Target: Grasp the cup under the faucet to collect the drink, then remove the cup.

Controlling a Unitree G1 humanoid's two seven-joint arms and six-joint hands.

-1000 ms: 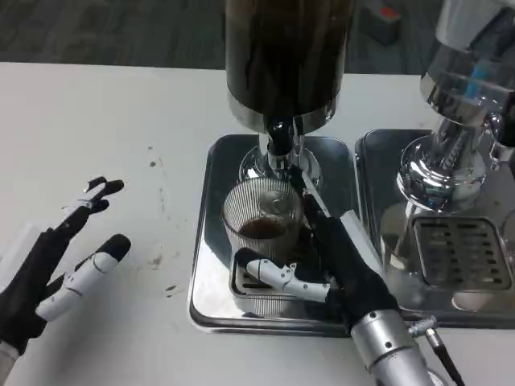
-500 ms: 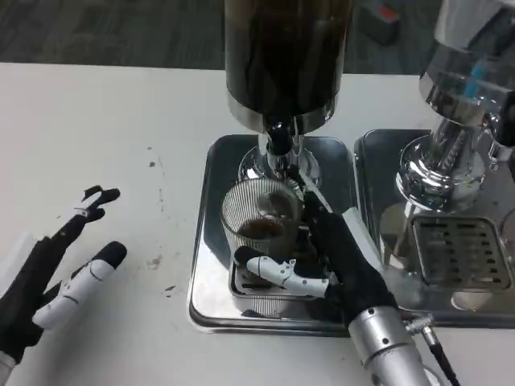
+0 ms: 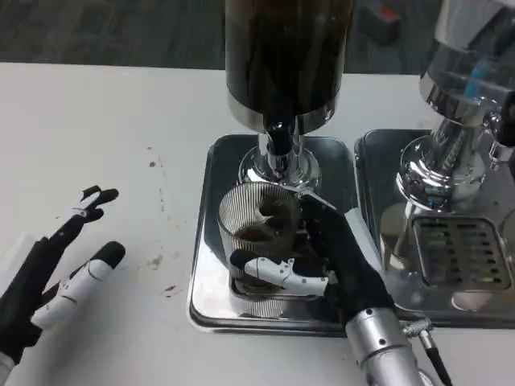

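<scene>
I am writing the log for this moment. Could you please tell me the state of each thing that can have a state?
cup: upright under the faucet, some dark drink inside, held
right hand: grips the cup
left hand: holds nothing, fingers apart
faucet: flow cannot be told
dispenser tank: holds dark drink

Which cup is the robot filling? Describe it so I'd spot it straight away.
Find the tall dark drink dispenser at the top centre, standing on a shiny metal tray. Just below its black faucet stands a ribbed clear glass cup with brown drink at the bottom, the right hand wrapped around it.
</scene>
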